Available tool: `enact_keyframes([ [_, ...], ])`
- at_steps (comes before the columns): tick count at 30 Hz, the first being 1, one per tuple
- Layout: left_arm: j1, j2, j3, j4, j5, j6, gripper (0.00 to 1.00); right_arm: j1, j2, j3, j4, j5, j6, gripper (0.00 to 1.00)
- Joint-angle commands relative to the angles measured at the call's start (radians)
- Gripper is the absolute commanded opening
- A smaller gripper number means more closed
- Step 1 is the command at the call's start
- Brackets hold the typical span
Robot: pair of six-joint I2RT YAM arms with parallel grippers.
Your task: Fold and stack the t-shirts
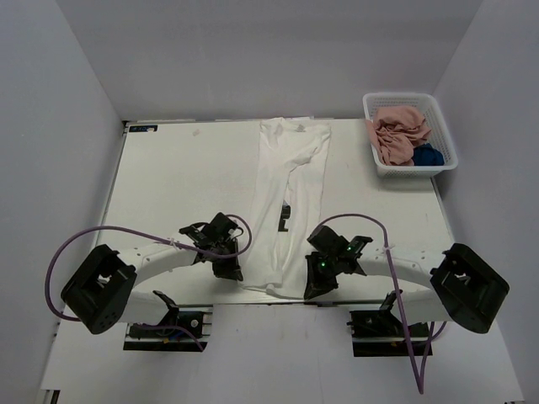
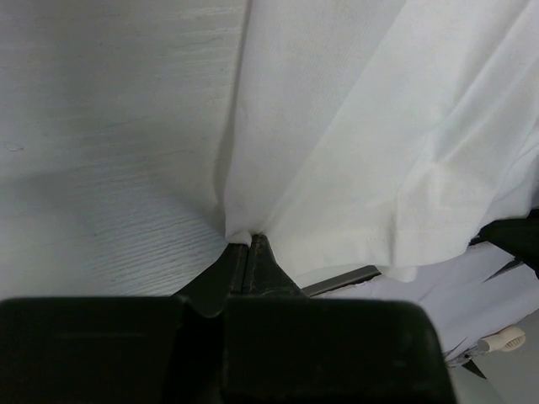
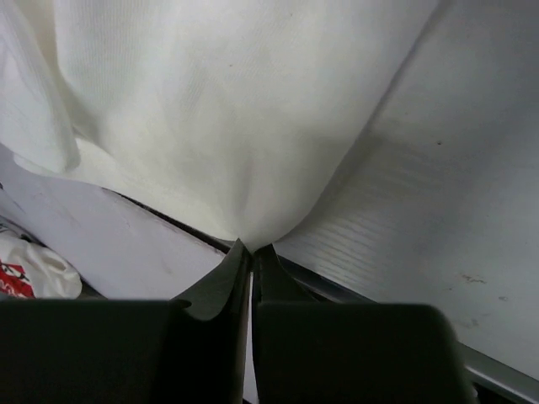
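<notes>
A: Nearest the lens on each wrist, what was there?

B: Black jaws drawn tight together, with a pinch of white cloth caught at the tips. The left end effector (image 2: 248, 244) was clamped on the white t-shirt (image 1: 290, 194) at the near left corner of its hem. The right end effector (image 3: 251, 248) was clamped on the same hem at the near right corner.

A: And how did the shirt lie?

B: It lay as a long narrow strip down the middle of the surface (image 1: 185, 177). Its collar was toward the far edge and its hem at the near edge, just in front of the arm bases. The sides looked already turned in, and a bit of the black print showed at the fold.

A: So which step was in hand?

B: I judged it the crosswise fold: both hem corners gripped, the cloth not yet carried over.

A: What did the next move call for?

B: Both arms would need to lift the hem together and carry it toward the collar. They would have to keep level and hold their spacing, so the strip did not twist or spread open. Then the hem would be laid down squarely and both grips released.

A: The other shirts?

B: The pink t-shirt (image 1: 397, 130) was bunched in the white basket (image 1: 442, 126) at the far right corner, with the navy t-shirt (image 1: 428, 156) beside it. Both were well apart from the arms and unfolded, so most of the task remained.
</notes>
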Motion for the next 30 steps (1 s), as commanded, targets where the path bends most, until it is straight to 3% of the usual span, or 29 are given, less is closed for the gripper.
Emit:
enact_keyframes([
  [1,-0.005,-0.035,0.049,-0.012,0.004,0.014,0.0,0.012,-0.013,0.051,-0.038,0.07,-0.019,0.0],
  [7,0.004,-0.009,0.239,-0.108,-0.085,0.057,0.0,-0.002,-0.037,0.211,-0.137,0.263,-0.065,0.0],
  [13,0.013,0.176,0.523,-0.175,-0.214,0.069,0.0,-0.056,-0.007,0.388,-0.137,0.528,-0.142,0.0],
  [20,0.105,0.481,0.966,-0.402,-0.36,0.037,0.0,-0.213,0.175,0.58,-0.079,0.587,-0.286,0.0],
  [26,0.157,0.656,1.236,-0.422,-0.369,0.095,0.0,-0.326,0.271,0.721,-0.029,0.538,-0.324,0.0],
  [30,0.168,0.744,1.339,-0.391,-0.358,0.149,0.0,-0.373,0.341,0.757,-0.036,0.498,-0.347,0.0],
])
